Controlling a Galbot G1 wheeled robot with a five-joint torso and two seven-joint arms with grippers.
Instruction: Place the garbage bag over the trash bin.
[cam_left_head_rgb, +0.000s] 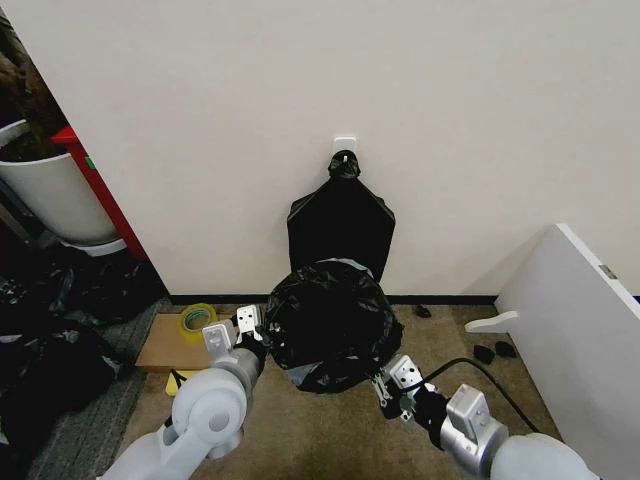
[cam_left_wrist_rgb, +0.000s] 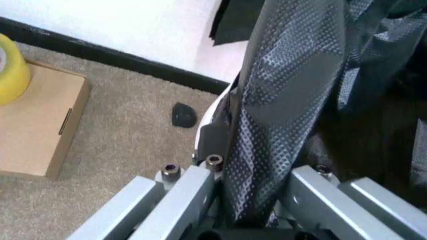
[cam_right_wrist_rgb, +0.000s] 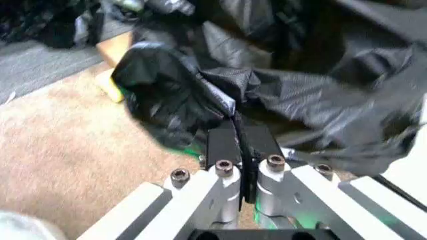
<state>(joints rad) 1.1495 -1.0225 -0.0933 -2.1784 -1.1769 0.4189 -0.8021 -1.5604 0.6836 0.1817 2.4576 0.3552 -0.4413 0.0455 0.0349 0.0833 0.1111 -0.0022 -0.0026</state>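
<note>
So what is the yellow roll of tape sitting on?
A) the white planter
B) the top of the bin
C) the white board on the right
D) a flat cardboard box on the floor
D: the yellow tape roll rests on the flat cardboard box lying on the carpet, just left of the garbage bag that both grippers hold.

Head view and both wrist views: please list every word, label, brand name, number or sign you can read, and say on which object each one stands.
No text can be read in any view.
The cardboard box shows plain brown faces, without print.
The yellow tape roll bears no visible lettering.
The garbage bag is plain black, held by the left claw and the right claw.
The red object by the planter has a small green mark, too small to read.
</note>
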